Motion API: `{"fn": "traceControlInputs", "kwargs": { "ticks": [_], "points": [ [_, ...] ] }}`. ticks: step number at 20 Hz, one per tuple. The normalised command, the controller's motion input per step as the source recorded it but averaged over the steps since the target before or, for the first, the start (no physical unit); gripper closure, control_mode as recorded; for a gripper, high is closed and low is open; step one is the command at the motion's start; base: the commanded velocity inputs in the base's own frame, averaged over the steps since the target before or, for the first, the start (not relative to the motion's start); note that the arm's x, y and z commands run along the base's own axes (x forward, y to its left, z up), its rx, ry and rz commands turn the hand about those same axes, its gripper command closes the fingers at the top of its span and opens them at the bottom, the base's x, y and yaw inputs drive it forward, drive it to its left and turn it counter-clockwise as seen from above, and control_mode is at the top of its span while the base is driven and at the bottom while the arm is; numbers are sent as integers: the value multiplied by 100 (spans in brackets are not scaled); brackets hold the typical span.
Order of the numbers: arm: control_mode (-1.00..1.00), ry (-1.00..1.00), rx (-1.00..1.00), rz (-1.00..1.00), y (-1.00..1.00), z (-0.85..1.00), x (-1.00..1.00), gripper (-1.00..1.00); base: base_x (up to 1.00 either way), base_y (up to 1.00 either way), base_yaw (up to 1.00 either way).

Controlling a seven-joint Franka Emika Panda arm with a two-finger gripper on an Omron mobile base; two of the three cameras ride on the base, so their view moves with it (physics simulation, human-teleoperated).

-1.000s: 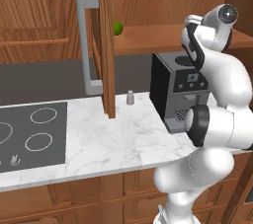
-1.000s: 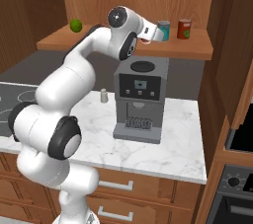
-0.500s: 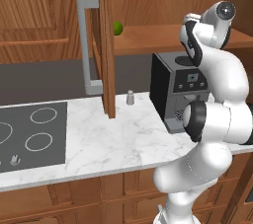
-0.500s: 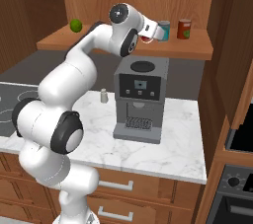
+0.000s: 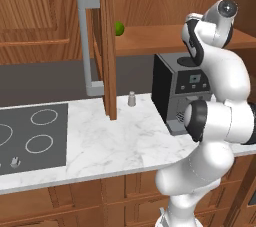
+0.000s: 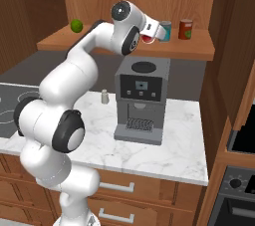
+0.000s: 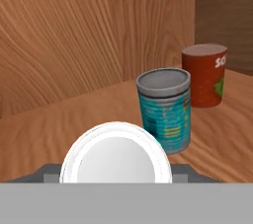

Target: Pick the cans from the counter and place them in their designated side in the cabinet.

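Observation:
My gripper [image 6: 155, 32] is up at the cabinet shelf [image 6: 124, 46], shut on the bright red can [image 6: 146, 39]. In the hand view the held can's silvery top [image 7: 116, 149] sits between the fingers of the gripper [image 7: 116, 174]. The teal can [image 6: 165, 31] stands upright on the shelf just beyond the gripper, close ahead in the hand view [image 7: 164, 110]. The cabinet's tall door [image 5: 106, 46] stands open with its grey bar handle [image 5: 88, 46]. Below lies the marble counter [image 5: 125, 141] with its dark hob [image 5: 30, 136].
A darker brownish-red can [image 6: 185, 29] stands right of the teal one, also seen in the hand view [image 7: 204, 75]. A green lime [image 6: 75, 25] lies at the shelf's left end. A black coffee machine [image 6: 142, 98] and a small grey shaker [image 6: 104, 96] stand on the counter under the shelf.
The hand has edged slightly up and forward, deeper into the cabinet, still holding the red can. Nothing else has moved.

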Motion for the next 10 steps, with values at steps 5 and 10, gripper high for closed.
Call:
{"fn": "traceControlInputs", "kwargs": {
  "ticks": [5,10],
  "points": [
    [-100,2,0,0,0,-25,15,100,0,0,0],
    [-100,2,0,0,0,-25,15,100,0,0,0]
  ]
}}
